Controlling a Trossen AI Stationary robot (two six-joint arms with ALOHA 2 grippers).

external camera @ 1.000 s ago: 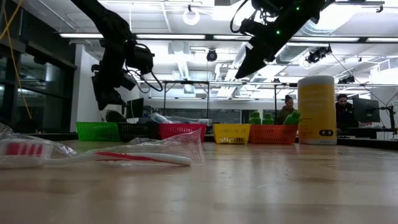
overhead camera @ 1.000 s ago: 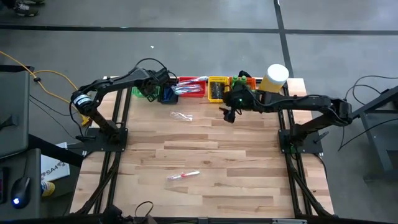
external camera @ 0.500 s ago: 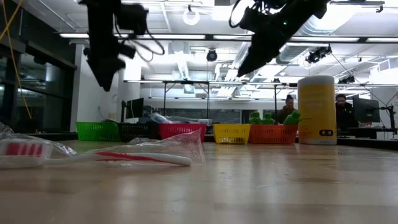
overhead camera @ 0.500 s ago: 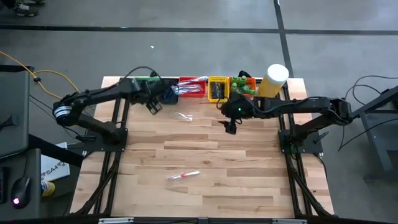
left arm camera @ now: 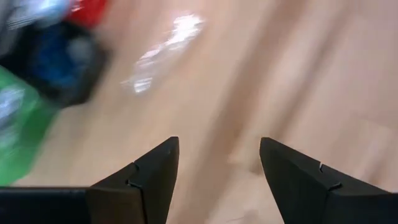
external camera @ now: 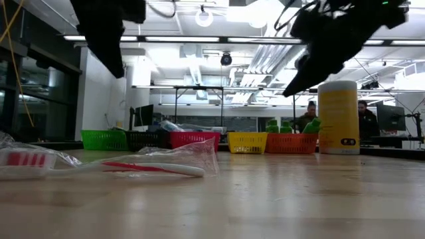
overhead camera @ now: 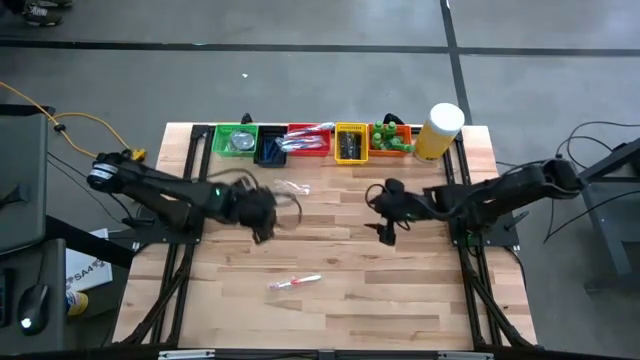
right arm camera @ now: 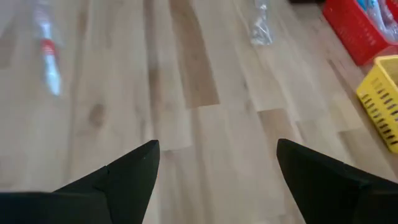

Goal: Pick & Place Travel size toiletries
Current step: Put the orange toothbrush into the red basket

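High view shows the pale wooden plank table with both dark arms low over its middle. The left gripper hangs just short of a clear-wrapped piece that lies flat near the bins; its fingers stand apart with nothing between them. The right gripper hovers over bare wood nearer the other side, its fingers spread wide and empty too.

A red-and-white toothbrush in clear wrap lies alone toward the front of the table, well apart from both grippers. Along the far edge runs a row of small plastic bins: green bin, black bin, red bin, yellow bin, orange bin holding little green bottles. Beside the orange bin stands a tall pale-yellow cylinder with a white lid.
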